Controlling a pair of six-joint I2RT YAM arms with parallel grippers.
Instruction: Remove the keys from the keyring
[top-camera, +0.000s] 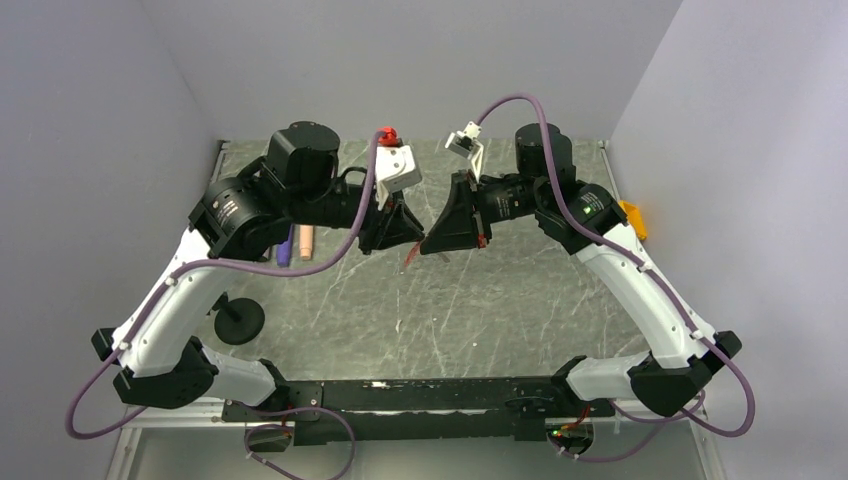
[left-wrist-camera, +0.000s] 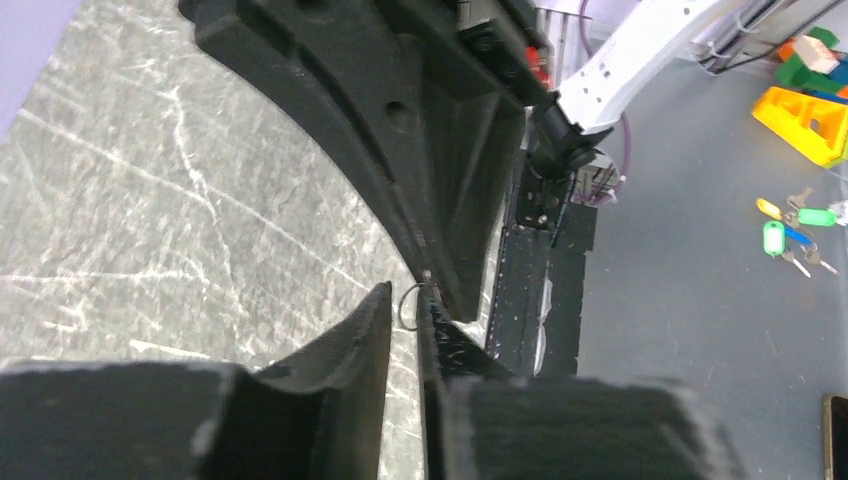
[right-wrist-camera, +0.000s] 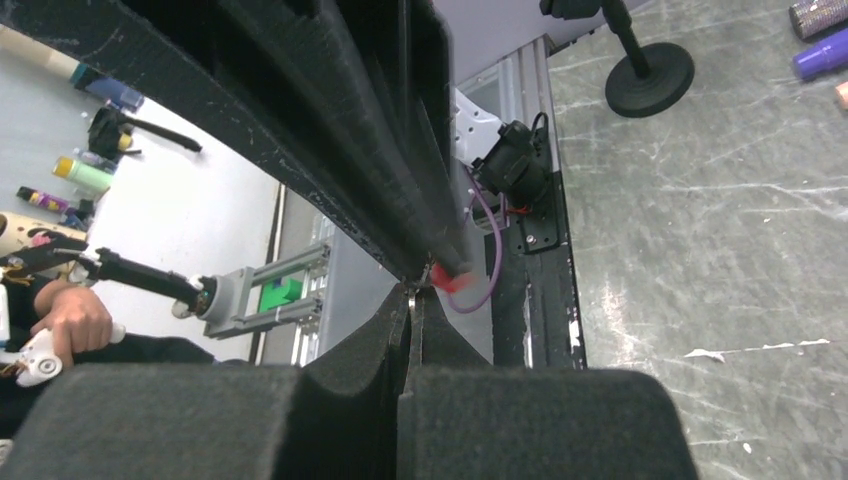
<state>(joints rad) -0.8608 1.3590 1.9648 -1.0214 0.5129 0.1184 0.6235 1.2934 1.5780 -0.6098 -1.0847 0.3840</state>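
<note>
1. Two tools meet tip to tip above the middle of the table, raised off it. The whole job sits in the small spot between them.
2. Left tool: its fingers are nearly together with a thin slit between them. A wire ring sits at the mouth of that slit. Cannot tell whether it pinches the wire or only brackets it.
3. Keyring: in the right wrist view its red tag hangs right at the left tool's tip. In the top view it is a small red streak just under the meeting tips. No key can be made out on it; too small and hidden by the black fingers.
4. Right tool: its fingers are pressed flat together with a glint of metal at the very tip. Judged clamped on the keyring's wire.
5. Step in hand, as judged: one tool anchors the ring while the other works a key round the coil and off.
6. To do it well:
   - Hold one tool fixed as the anchor.
   - Move the other in short, slow strokes along the wire, not straight apart. A straight pull would likely yank the ring out of the grip.
   - Grip only at the tips so both wrist views show the wire.
7. Risk: the thin wire slips and the keyring drops. Work over the table's middle so a re-pick is easy.
</note>
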